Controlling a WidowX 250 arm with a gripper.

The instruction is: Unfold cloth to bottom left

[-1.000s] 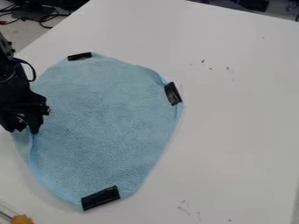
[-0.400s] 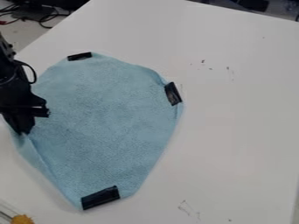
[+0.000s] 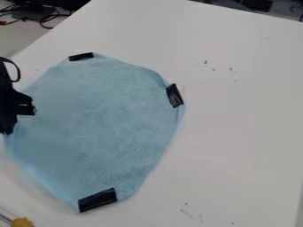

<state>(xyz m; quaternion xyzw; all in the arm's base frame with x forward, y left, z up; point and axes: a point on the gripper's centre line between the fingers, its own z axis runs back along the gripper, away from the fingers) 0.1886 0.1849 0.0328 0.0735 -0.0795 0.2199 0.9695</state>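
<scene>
The black gripper (image 3: 8, 129) was seen at the left edge of the camera view, its fingertips pointed down and pressed together on the left edge of the cloth (image 3: 106, 119), which was pinched between them. Part of the black arm (image 3: 6, 86) above it was cut off by the view's edge, and a loop of black cable (image 3: 17, 68) was held out from its side.

The light blue cloth was spread in a broad, rounded shape over the left half of the white table (image 3: 237, 137). Its near left edge was blurred. Three black strips were set along its border: a far strip (image 3: 81, 56), a right strip (image 3: 175, 95), placed upon a slightly creased edge, and a near strip (image 3: 98, 200), laid at a slant.

At the near left corner of the view, well apart from the near strip, a yellow-orange object (image 3: 22, 222) was partly shown. The table's surface was marked by small dark specks (image 3: 206, 62) on the far side and by thin scratches on the near side. Beyond its far left edge, dark cables (image 3: 44, 20) were tangled.
</scene>
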